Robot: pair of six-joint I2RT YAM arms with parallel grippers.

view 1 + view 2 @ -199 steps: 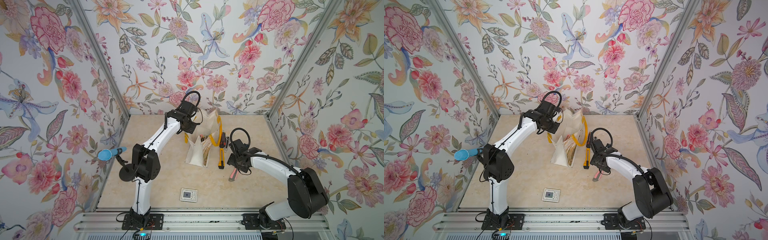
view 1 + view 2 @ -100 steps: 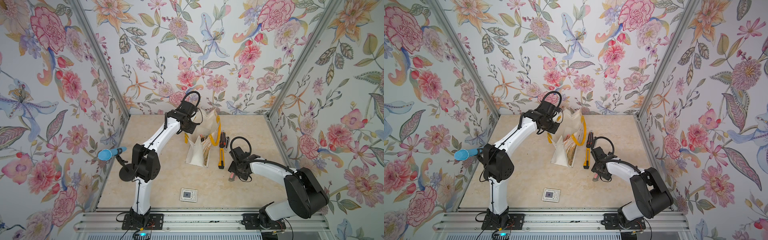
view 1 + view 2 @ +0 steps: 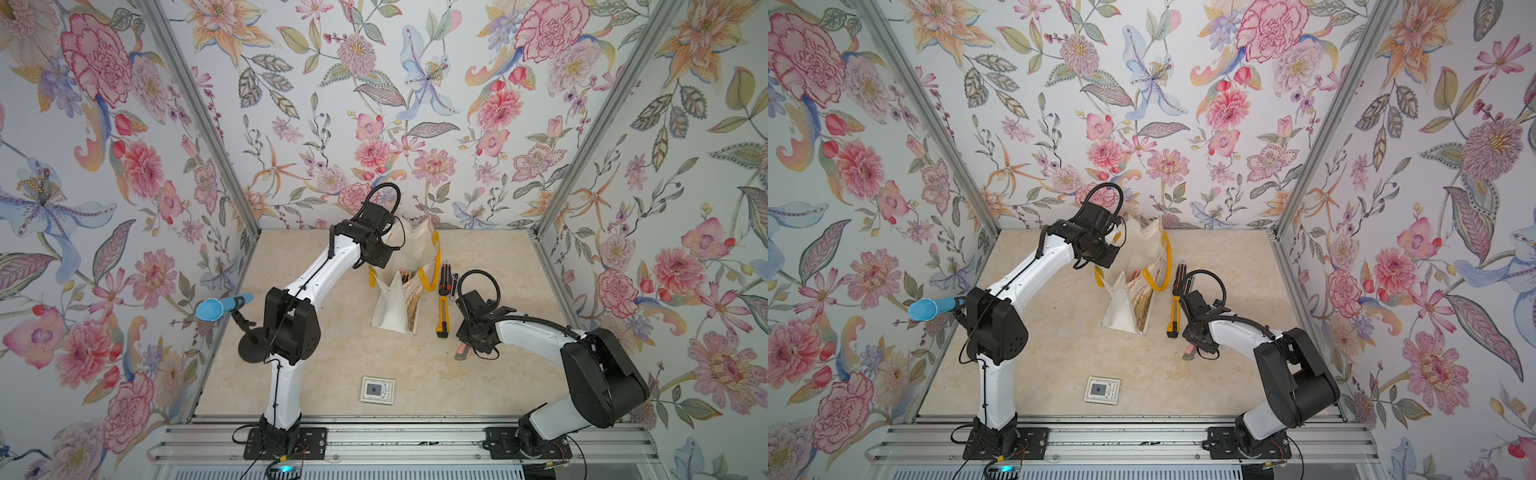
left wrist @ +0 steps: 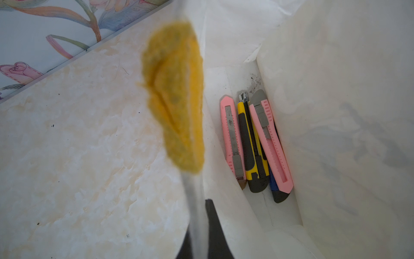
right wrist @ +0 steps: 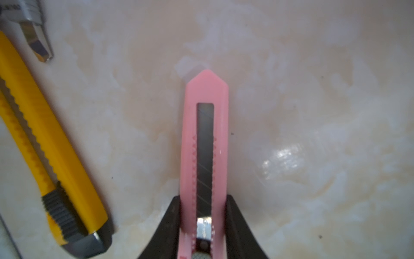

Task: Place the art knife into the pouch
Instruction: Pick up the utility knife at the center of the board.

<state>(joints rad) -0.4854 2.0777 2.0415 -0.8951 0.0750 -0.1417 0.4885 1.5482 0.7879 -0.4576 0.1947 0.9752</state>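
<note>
Glossy beige marbled tabletop (image 3: 332, 365), boxed on three sides by matte floral wallpaper (image 3: 374, 104), with bare metal posts (image 3: 199, 112) in the corners. Near the middle, standing upright: one pouch (image 3: 392, 309) of creased off-white canvas with two yellow strap handles (image 3: 435, 253). Pinched at the rim by the left gripper (image 4: 199, 224), jaws closed on the cloth. Inside, packed side by side on the bottom: four slim plastic knives (image 4: 251, 143), two pink, one yellow-and-black, one blue and mostly hidden. Just beside the pouch, loose on the marble: three more, a yellow knife (image 3: 443, 316), a dark knife (image 3: 444, 272), a thin silvery knife (image 3: 455, 282). Nearer the front, flat on the table: a pink knife (image 5: 205, 94), ridged along its slot, squeezed on both sides by the black fingers of the right gripper (image 5: 203, 201). Also one small white card (image 3: 377, 390) and one blue microphone (image 3: 222, 305) on a round black stand.
</note>
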